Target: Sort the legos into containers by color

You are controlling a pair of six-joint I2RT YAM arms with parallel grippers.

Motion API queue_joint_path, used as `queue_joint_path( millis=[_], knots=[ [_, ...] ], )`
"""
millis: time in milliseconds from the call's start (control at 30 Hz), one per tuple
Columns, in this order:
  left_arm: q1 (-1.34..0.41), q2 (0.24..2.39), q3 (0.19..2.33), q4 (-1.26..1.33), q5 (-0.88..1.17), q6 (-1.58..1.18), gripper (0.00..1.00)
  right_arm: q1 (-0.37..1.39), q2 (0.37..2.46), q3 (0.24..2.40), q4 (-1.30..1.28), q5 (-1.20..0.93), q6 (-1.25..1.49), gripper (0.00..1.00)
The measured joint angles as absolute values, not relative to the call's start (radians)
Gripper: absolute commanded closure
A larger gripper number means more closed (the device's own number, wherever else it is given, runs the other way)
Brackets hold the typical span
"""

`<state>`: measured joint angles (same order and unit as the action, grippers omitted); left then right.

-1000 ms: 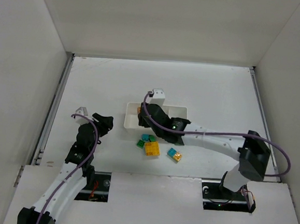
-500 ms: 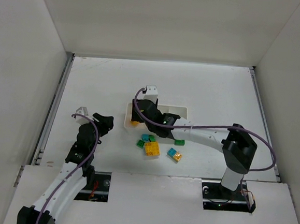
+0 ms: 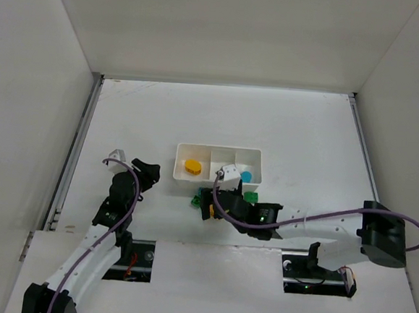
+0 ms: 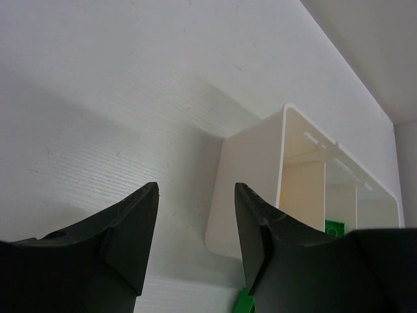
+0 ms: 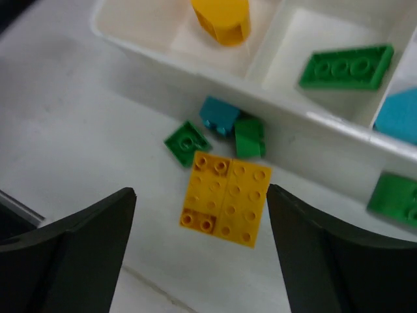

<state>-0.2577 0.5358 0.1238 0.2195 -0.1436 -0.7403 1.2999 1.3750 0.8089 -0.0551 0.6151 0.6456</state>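
**Right gripper (image 5: pixel 201 195) pulled back from the tray (image 3: pixel 219 148), yellow brick (image 3: pixel 192 167) left inside**

Right gripper's jaws are wide apart and empty, hanging over the flat yellow plate (image 5: pixel 226 195) on the table (image 3: pixel 306 128) in front of the tray. A second ago it was reaching into the left compartment (image 3: pixel 186 153). Now it's back on the near side and the yellow brick sits in there. Middle compartment (image 5: pixel 293 39) has a green plate (image 5: pixel 347 66), right compartment (image 3: pixel 253 160) a cyan piece (image 3: pixel 246 176). Loose by the tray's near wall: a cyan brick (image 5: pixel 218 112) with a green brick (image 5: pixel 187 141) and a green cube (image 5: pixel 249 135) huddled either side, plus a green block (image 3: pixel 251 196) further right. Left gripper (image 4: pixel 195 208) hasn't budged, jaws apart on nothing, near the tray's left corner.
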Motion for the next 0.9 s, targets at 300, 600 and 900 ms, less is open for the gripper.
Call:
queue_joint_path(
  millis=[300, 600, 900],
  knots=[
    [-0.332, 0.479, 0.177, 0.118, -0.183, -0.737, 0.54, 1.343, 1.508, 0.773, -0.106, 0.624, 0.742, 0.00],
    [-0.443, 0.435, 0.210, 0.017, -0.244, -0.730, 0.54, 1.344, 1.665, 0.863, -0.116, 0.640, 0.764, 0.08],
    [-0.549, 0.429, 0.259, -0.105, -0.257, -0.733, 0.54, 1.343, 1.631, 0.857, -0.129, 0.659, 0.793, 0.27]
  ],
)
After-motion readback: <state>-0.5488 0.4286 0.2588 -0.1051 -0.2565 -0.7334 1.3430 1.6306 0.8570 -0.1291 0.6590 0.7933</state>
